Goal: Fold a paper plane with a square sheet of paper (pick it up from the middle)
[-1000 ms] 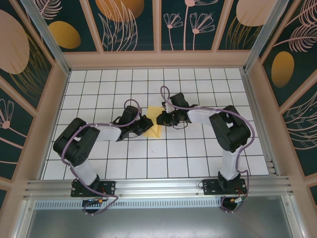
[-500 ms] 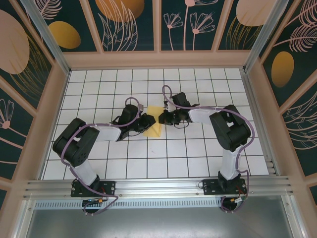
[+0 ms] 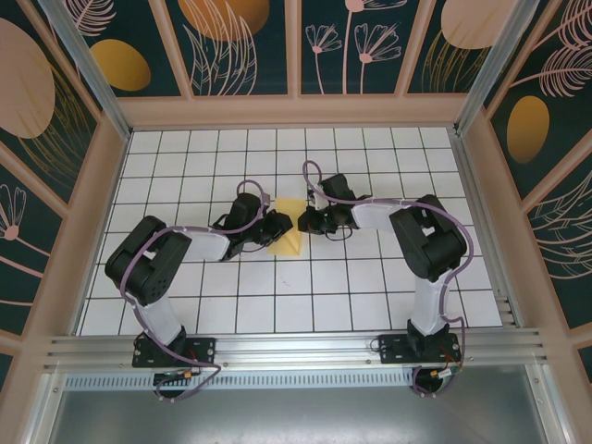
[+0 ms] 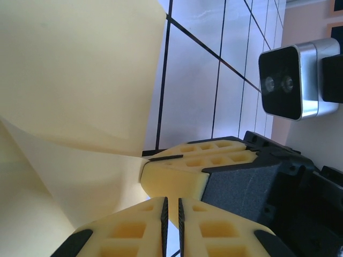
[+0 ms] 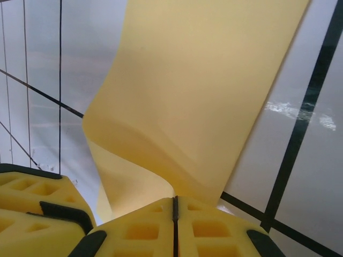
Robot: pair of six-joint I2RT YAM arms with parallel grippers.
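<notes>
Curled yellow square sheet of paper [image 3: 289,240] mid-counter [image 3: 351,296], edge clamped in right pincer [image 5: 174,209]; left pincer [image 4: 171,209] alongside, state unclear.

The square sheet of paper [image 3: 289,238] is plain pale yellow and folded into a narrower wedge. Its long axis runs 12 to 6 o'clock near the middle of the white grid table [image 3: 370,296]. It does not lie flat: one layer curls up, pinched at its 3 o'clock edge by the right tool [image 3: 300,223].
</notes>
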